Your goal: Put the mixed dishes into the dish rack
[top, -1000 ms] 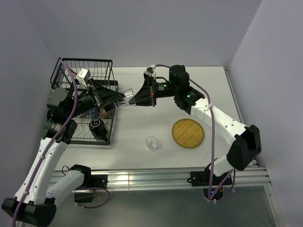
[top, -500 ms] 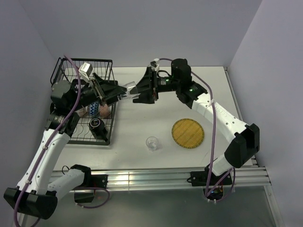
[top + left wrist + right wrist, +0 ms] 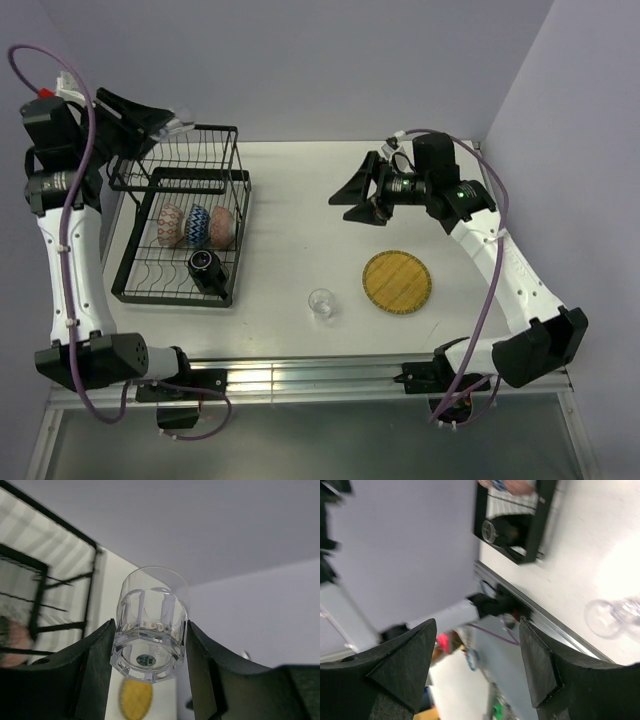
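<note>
The left gripper, raised high at the far left corner of the table, is closed on a small clear glass. Its two fingers press the faceted sides near the base, and the mouth points away from the wrist. From above, the glass hangs by the far rim of the black wire dish rack, clear of the wires. On the rack's lower tier an orange-red bowl, a blue bowl and a third patterned bowl stand on edge side by side, with the dark mug nearer the arms. The right gripper hovers over mid-table, its jaws spread wide with nothing between them. A second clear glass stands on the table near the front edge, and the yellow plate lies flat just to its right.
</note>
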You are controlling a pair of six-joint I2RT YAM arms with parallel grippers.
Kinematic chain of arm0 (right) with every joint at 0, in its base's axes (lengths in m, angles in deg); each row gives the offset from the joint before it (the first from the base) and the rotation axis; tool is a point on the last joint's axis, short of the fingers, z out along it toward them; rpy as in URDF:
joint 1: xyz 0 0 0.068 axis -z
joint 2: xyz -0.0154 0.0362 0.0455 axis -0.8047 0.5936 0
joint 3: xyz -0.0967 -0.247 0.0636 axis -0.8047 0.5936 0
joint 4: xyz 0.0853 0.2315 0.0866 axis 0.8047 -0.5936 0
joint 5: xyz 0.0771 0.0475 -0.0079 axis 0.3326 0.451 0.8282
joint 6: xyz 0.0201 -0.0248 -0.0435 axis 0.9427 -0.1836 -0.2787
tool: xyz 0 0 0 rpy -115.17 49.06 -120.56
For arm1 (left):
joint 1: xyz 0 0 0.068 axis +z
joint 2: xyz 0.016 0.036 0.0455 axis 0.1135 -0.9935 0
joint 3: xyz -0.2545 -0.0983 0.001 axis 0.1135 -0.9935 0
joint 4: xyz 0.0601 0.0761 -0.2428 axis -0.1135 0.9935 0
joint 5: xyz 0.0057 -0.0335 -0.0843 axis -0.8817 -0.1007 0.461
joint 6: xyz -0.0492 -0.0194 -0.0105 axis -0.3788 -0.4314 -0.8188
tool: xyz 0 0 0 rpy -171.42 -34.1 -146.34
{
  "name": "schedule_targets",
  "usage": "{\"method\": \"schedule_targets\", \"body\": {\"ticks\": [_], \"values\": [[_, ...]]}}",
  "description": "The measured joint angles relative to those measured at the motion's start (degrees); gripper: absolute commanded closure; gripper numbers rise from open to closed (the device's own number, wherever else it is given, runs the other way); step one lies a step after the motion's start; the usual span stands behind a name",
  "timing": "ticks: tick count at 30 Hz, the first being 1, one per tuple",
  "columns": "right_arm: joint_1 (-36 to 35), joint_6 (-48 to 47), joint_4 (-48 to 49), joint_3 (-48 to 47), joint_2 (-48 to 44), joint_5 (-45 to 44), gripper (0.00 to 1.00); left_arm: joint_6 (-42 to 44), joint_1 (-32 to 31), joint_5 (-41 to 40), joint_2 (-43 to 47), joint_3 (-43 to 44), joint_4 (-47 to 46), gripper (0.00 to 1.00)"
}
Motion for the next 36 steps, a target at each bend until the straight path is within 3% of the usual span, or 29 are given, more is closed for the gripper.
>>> {"method": "schedule_targets", "body": {"ticks": [4,8,22,33,35,36], "values": [[-1.0,-4.9,-5.9,2.1,-2.6,-2.3,0.27,7.7,4.4,-9.4,-6.6,7.7,11.3,1.00],[-1.7,-7.8,-8.9,4.0,-3.5,-3.4,0.28,13.4,4.8,-16.3,-14.3,15.5,19.5,1.00],[-2.4,-11.8,-11.2,8.2,-3.3,-3.8,0.29,21.5,3.9,-28.3,-33.6,39.7,36.5,1.00],[-2.4,-13.1,-12.1,10.1,-3.2,-5.3,0.30,23.8,2.5,-32.9,-38.4,41.4,41.3,0.99],[-2.4,-13.3,-12.2,10.1,-3.2,-5.9,0.30,24.0,2.5,-33.5,-38.7,41.4,41.6,0.93],[-2.4,-13.5,-12.3,10.1,-3.2,-6.2,0.30,24.1,2.4,-34.0,-38.8,41.4,41.6,0.82]]}}
